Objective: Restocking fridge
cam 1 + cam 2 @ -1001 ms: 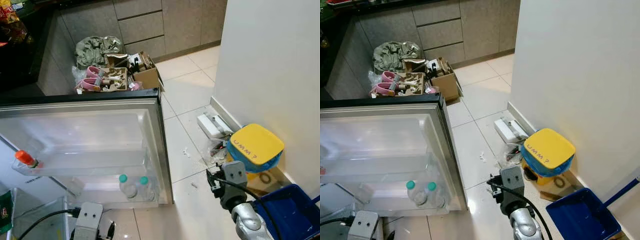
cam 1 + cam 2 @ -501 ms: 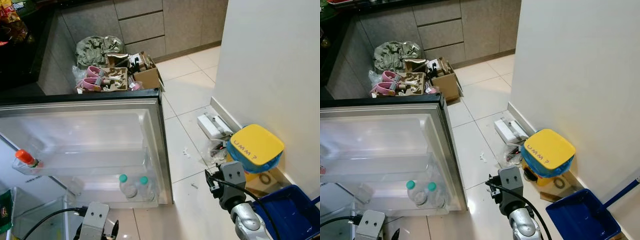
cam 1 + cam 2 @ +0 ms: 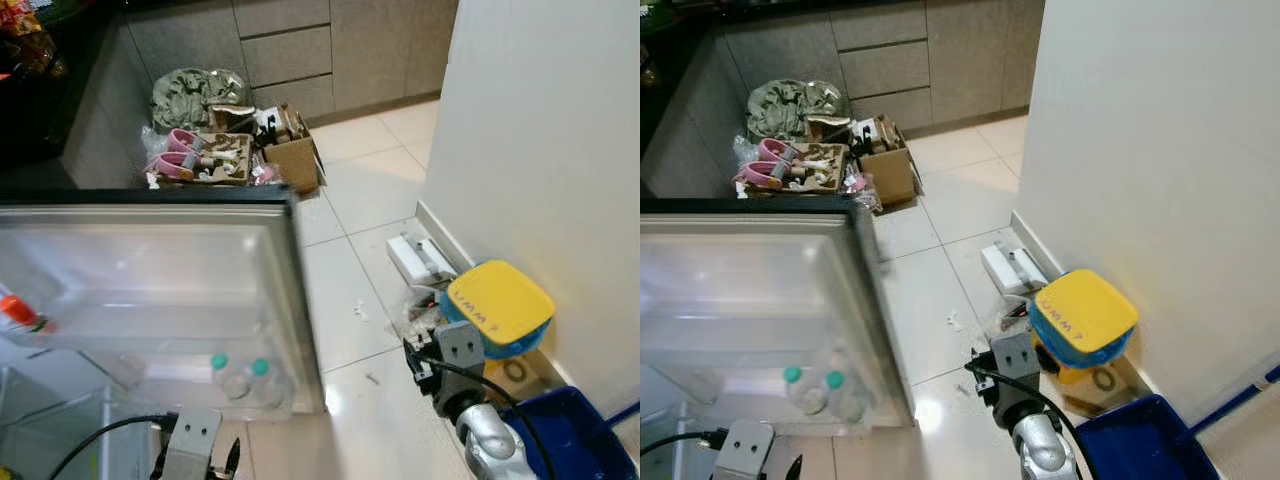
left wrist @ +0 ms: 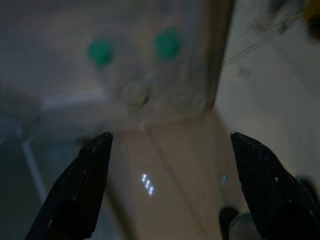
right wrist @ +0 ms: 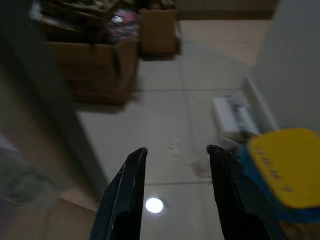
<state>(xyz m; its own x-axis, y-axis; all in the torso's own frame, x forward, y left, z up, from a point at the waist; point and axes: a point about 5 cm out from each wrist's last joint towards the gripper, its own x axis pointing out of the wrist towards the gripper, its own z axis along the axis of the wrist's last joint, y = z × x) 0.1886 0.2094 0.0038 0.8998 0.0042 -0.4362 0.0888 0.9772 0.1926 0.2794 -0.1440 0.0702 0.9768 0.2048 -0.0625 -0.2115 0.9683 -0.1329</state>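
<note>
Lid (image 3: 500, 301): yellow, handwritten "UMM ?" | left claw (image 4: 167, 187): apart | right claw (image 5: 175, 195): apart

- fridge door (image 3: 150, 260) is on the left, two bottles (image 3: 235, 375) sitting in its bottom shelf
- boxes (image 3: 285, 150) behind it
- lidded bin (image 3: 497, 312) off right, against the wall (image 3: 540, 150)

Head views are evenly lit by indoor light, slightly motion-blurred, most along the clear plastic fridge door shelf (image 3: 150, 330); the glossy beige floor tiles (image 3: 930, 420) carry a soft glare patch. Both wrist views are dim and unfocused; each shows a small bright lamp reflection on the tiles.
</note>
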